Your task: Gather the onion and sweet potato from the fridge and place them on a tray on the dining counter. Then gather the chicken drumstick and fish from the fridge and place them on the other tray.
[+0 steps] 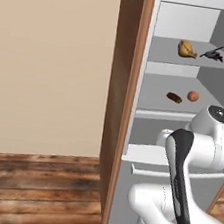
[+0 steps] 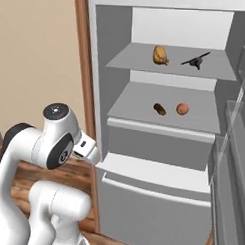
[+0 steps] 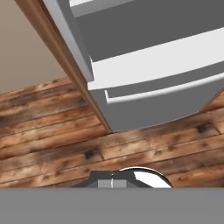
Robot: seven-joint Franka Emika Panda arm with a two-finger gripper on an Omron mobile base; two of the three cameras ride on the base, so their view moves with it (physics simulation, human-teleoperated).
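Observation:
The fridge [image 2: 153,170] stands open with white walls and grey shelves. On its middle shelf the round orange-brown onion [image 2: 182,108] lies to the right of the dark brown sweet potato [image 2: 159,109]; they are also seen as onion [image 1: 193,96] and sweet potato [image 1: 174,97]. One shelf higher lie the golden chicken drumstick [image 2: 160,55] and the dark fish [image 2: 196,60]. My gripper [image 3: 112,184] is shut and empty, held low in front of the fridge's lower drawers, pointing down at the floor. The tray and the dining counter are out of view.
The wood-brown fridge frame [image 1: 120,100] runs down beside a beige wall [image 1: 50,65]. The open fridge door with its clear bins [image 2: 233,148] stands at the right. Plank flooring [image 3: 65,131] lies below. White drawer fronts [image 3: 153,65] jut out at the fridge's bottom.

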